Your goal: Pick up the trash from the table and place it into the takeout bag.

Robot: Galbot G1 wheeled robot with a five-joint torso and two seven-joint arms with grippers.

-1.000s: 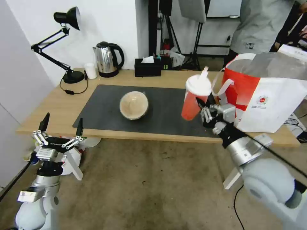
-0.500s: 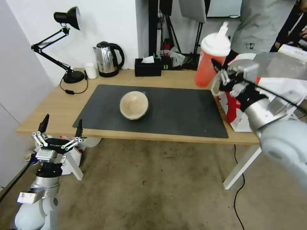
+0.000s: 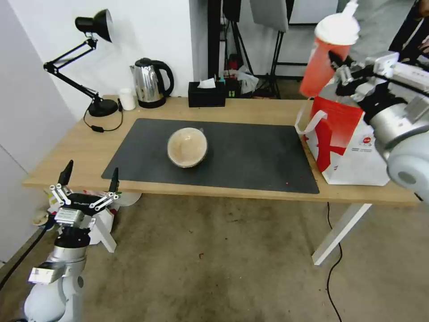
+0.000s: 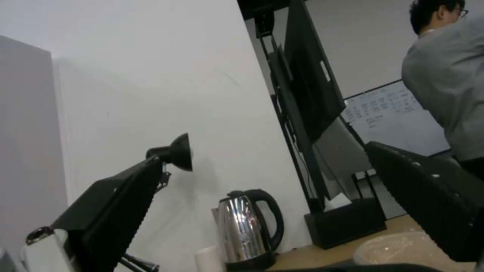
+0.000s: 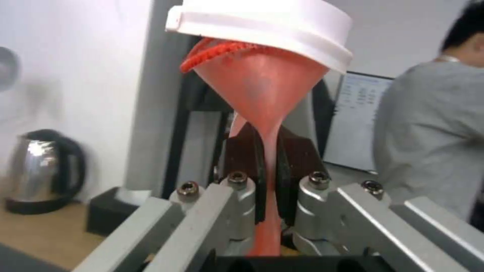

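My right gripper (image 3: 338,65) is shut on the red drink cup (image 3: 322,58) with its white domed lid, holding it tilted in the air above the near-left rim of the takeout bag (image 3: 353,138). The right wrist view shows the cup (image 5: 262,94) squeezed thin between the black fingers (image 5: 297,158). The round beige-filled bowl (image 3: 187,147) sits in the middle of the dark grey mat (image 3: 250,161) on the table (image 3: 67,152); its rim (image 4: 398,249) also shows in the left wrist view. My left gripper (image 3: 89,179) hangs open in front of the table's near-left corner.
A steel kettle (image 3: 149,82), a small white cup (image 3: 127,99), a black desk lamp (image 3: 89,62) and a black tissue box (image 3: 206,94) line the table's far edge. The bag stands on the table's right end. A person in grey stands behind it.
My right arm has lifted the cup higher and carried it rightward, from beside the bag's left edge to above its rim. The left arm has barely moved.
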